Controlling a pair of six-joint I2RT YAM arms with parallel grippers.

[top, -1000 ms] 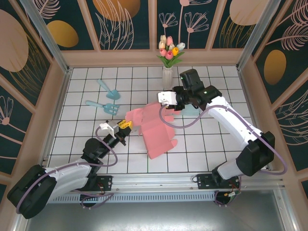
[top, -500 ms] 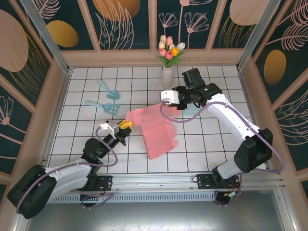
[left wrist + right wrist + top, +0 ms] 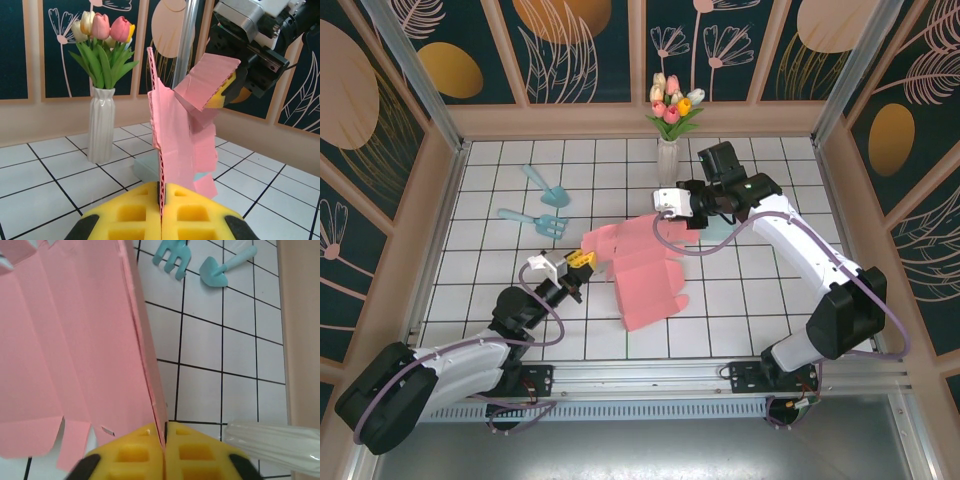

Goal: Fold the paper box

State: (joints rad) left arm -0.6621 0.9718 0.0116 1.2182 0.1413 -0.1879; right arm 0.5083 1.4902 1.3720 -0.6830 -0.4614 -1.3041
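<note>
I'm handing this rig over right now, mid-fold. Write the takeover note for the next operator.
Left claw: shut on the left corner of the pink cardboard sheet.
Right claw: shut on the sheet's far edge, near the vase.
Sheet: spans between both claws mid-table, one flap bent over by the right claw.
Done: both grips set. Left to do: no walls closed, box not yet formed.
Toy rake and shovel lie far left, apart from the sheet.

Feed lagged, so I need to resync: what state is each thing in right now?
paper box: not yet folded up, panel standing on edge, one flap bent.
left tool: shut on paper box.
right tool: shut on paper box.
vase: upright, holding tulips.
shovel: lying flat.
rake: lying flat.
</note>
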